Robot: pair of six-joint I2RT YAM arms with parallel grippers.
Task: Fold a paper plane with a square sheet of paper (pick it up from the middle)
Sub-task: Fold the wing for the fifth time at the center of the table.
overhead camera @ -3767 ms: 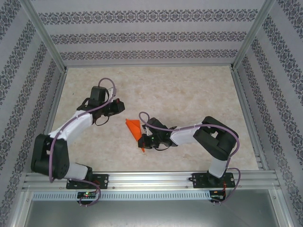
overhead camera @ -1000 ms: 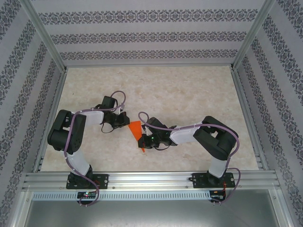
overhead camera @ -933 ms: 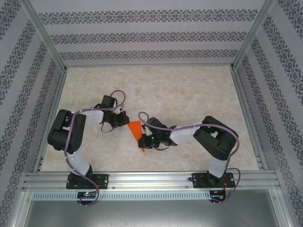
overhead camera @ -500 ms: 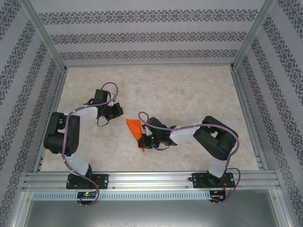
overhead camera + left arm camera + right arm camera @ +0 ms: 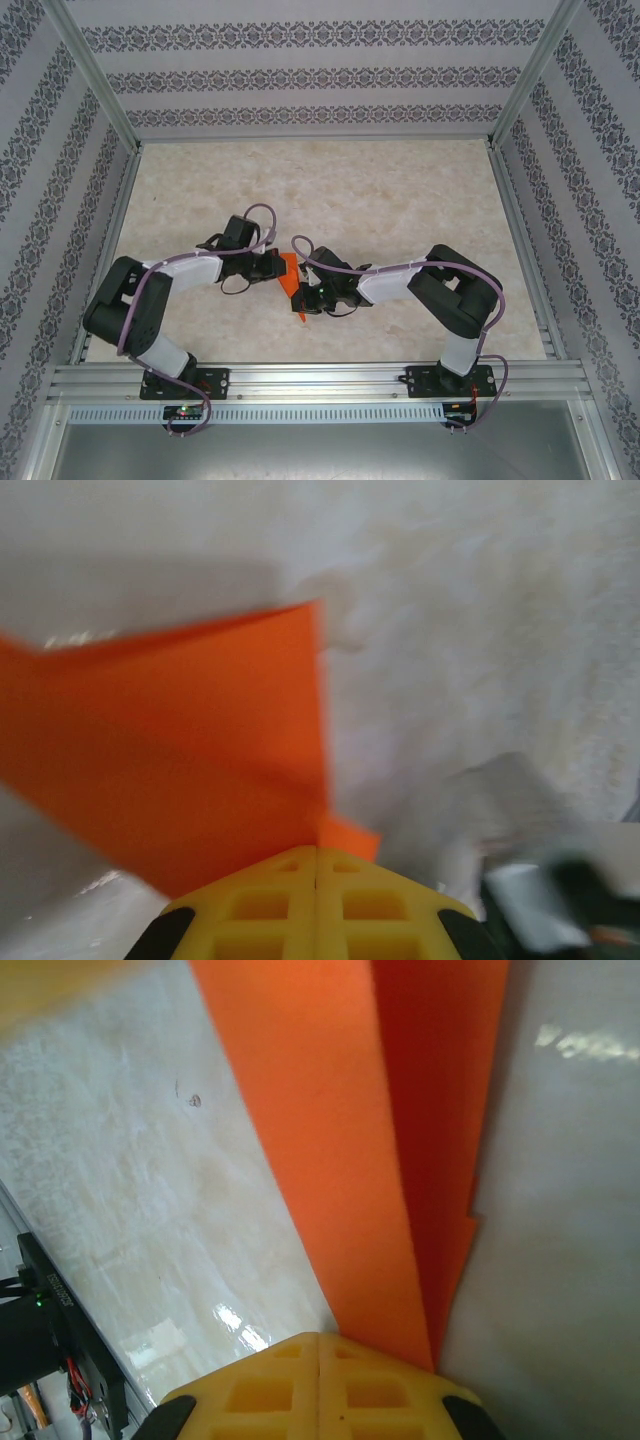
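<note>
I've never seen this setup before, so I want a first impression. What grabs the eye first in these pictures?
The bright orange paper, partly folded with a crease, stands out near the middle of the pale marbled table. Two dark arms reach in to it, the left tool from the left and the right tool from the right. Both are shut, their yellow tips at the paper in the wrist views.

- A robot test cell in a lab is indicated, not a home or shop.
- The space is enclosed by aluminium profile posts (image 5: 95,75) and wall panels (image 5: 300,80) printed with ornamental bands.
- The left arm (image 5: 130,310) and right arm (image 5: 460,295) are bolted to a slotted metal rail (image 5: 320,378).
- A marble-patterned tabletop (image 5: 400,190) is framed inside.
- Cables (image 5: 262,212) are left exposed.
</note>
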